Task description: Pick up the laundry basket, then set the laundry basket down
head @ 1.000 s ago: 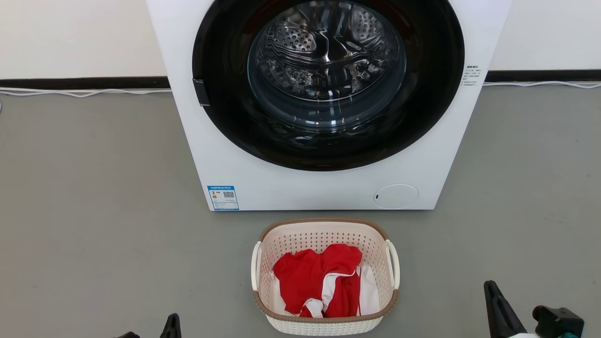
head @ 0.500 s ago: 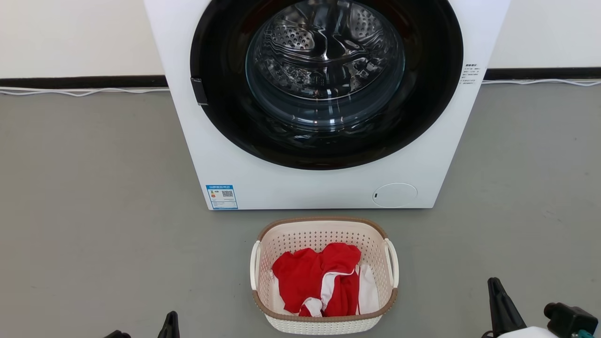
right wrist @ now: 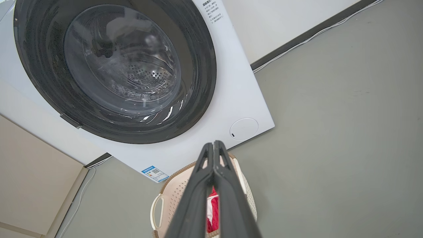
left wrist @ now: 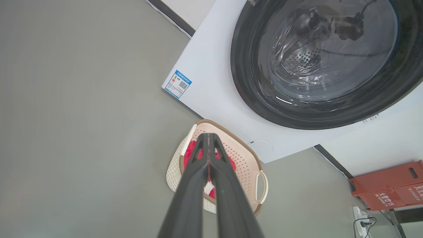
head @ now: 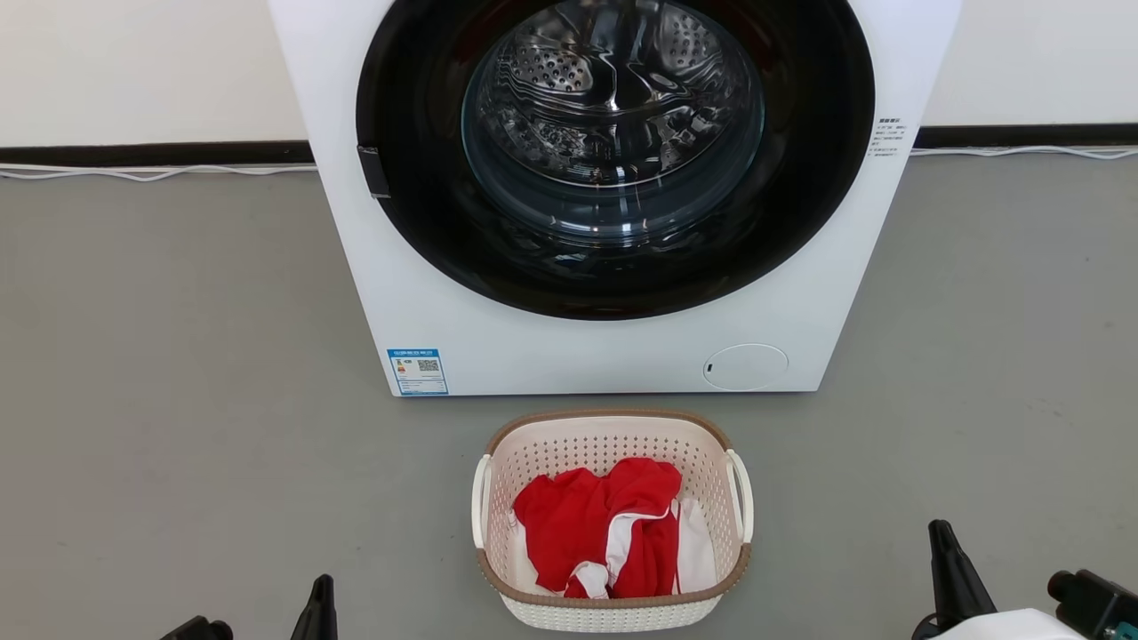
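Well apart from the laundry basket (head: 613, 440), left claw (left wrist: 209, 145) and right claw (right wrist: 214, 147) are pressed together, empty.

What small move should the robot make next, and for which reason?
Probably open the left tool and right tool and lower them toward the side handles: both are shut and well apart from the laundry basket, which stands on the floor.

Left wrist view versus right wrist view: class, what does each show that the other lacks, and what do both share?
Left wrist view, not the right: an orange-red box and a white power strip, plus the shut left gripper. Right wrist view, not the left: a beige panel and the shut right gripper. Both: the washing machine, the laundry basket holding red clothing, the grey floor.
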Robot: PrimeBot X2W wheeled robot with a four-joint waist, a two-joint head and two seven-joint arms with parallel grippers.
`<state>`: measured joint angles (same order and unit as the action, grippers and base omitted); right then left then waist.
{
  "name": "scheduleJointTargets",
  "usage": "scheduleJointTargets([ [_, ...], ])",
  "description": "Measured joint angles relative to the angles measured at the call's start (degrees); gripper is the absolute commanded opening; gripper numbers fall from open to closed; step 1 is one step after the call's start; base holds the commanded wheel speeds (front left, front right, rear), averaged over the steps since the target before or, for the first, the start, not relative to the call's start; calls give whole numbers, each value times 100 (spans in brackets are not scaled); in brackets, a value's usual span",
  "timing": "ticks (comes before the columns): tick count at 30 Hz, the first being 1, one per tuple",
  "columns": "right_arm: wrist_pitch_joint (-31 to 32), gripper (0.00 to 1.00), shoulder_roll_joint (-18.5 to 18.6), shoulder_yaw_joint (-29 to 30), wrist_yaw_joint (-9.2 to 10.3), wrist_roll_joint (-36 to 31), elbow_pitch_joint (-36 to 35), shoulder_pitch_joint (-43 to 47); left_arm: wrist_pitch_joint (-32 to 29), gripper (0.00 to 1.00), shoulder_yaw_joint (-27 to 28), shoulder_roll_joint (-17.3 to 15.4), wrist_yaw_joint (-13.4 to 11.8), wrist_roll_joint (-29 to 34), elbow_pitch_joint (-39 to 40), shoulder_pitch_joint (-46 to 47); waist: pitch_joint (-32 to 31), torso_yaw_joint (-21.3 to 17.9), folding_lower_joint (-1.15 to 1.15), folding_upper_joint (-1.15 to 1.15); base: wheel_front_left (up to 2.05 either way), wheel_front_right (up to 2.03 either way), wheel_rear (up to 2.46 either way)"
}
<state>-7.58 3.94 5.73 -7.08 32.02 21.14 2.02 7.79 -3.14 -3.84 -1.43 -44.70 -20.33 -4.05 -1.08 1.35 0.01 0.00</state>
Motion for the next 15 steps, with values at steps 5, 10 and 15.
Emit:
scheduleJointTargets([
  [5,55,0,-12,9,0,348,-18,-4,-79,0,51,7,32,-270,18,9,7,-8,0,0,0,0,0],
  [10,119,0,-22,20,0,697,-45,-10,-145,0,102,14,97,-560,42,61,15,-16,0,0,0,0,0],
  [15,218,0,-41,36,1,1042,-67,-86,-254,0,133,21,148,-846,77,120,22,-24,0,0,0,0,0],
])
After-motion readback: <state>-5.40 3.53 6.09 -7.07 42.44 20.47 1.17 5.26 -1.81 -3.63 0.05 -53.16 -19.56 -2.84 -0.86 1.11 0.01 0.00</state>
